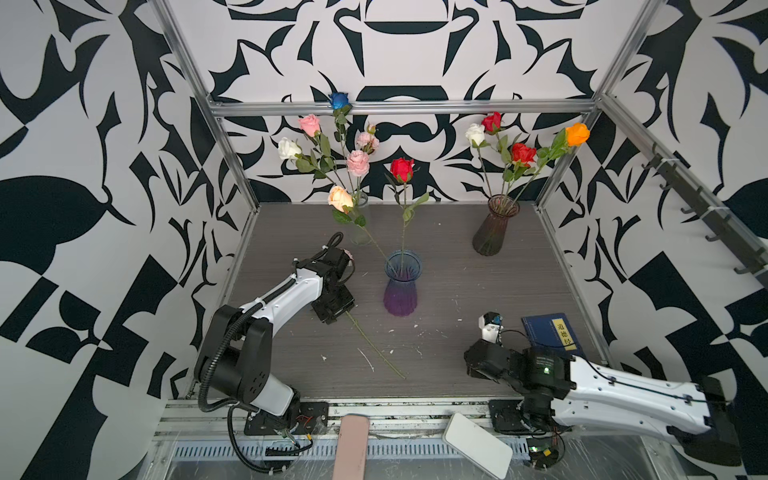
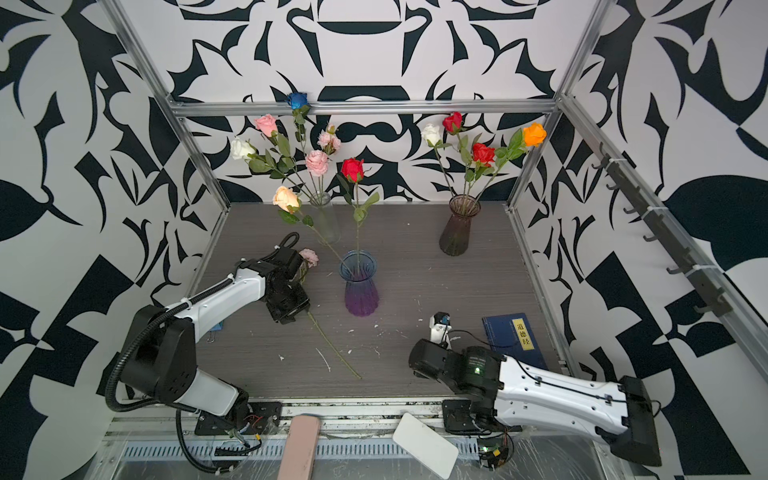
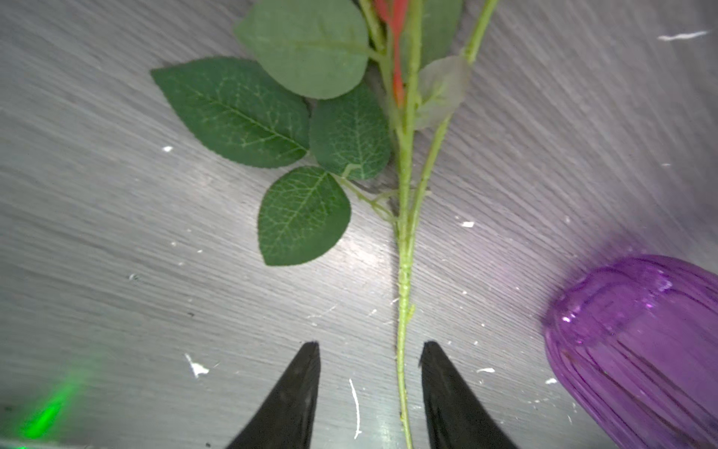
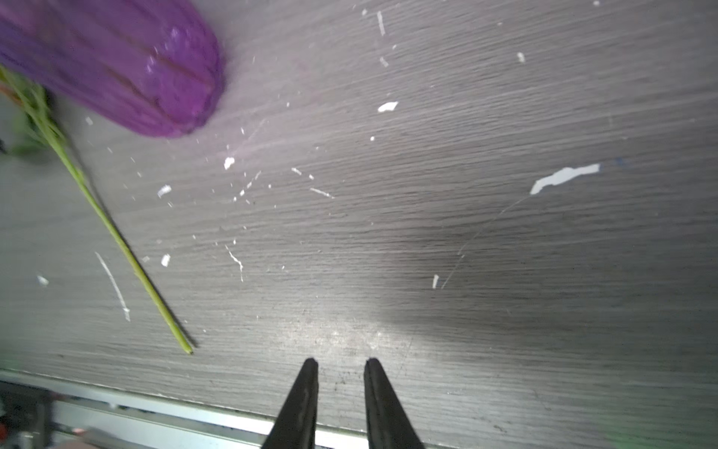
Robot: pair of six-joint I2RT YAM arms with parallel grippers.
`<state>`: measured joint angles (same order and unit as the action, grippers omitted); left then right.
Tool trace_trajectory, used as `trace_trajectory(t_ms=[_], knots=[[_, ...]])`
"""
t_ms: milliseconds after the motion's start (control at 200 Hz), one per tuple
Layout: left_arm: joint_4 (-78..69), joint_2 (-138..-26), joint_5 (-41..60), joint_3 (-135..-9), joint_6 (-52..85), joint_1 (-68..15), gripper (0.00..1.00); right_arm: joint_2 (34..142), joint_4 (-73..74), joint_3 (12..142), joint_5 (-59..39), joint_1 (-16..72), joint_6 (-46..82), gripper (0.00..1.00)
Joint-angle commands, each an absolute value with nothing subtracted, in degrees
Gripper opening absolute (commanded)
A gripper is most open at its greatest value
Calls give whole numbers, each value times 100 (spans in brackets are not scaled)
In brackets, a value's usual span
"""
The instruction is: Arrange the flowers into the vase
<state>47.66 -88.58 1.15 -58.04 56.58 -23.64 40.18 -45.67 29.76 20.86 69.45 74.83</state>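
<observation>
One artificial pink rose on a long green stem, not yet placed: it lies flat on the grey wood-grain table, head toward the back and partly hidden beside the left arm, cut end toward the front edge. Green leaves spread flat off the upper stem.

One left gripper, black pointed fingers: set low over the bare lower stem, jaws parted either side of it, nothing clamped. The stem sits off-centre, nearer one finger.

One ribbed glass vase, blue at the mouth and purple at the base: upright at mid-table, just beside the lying flower. Contents: one red rose, one peach rose.

Two more at the back: one clear glass vase and one smoky brown glass vase, each holding several roses.

One right gripper: near the front edge, well apart from the flower, jaws narrowly parted, empty.

Handling note, as a judgement: the step in hand is the pickup. It is best to close squarely on bare stem below the leaves so the thin stem cannot roll out. The lift should clear the purple base alongside. The flower is then tipped upright and its cut end lowered into the mouth between the two standing stems.
</observation>
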Motion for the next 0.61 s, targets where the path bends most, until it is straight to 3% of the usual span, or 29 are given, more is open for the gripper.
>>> trace_trajectory(t_ms=[0,600], knots=[[5222,-9155,15,-6015,5748,-2363,49,3636,-4786,2834,2445,6935,7960,25],[5265,-10173,220,-6575,5818,-2425,49,3151,-4460,2034,2368,6935,8192,23]])
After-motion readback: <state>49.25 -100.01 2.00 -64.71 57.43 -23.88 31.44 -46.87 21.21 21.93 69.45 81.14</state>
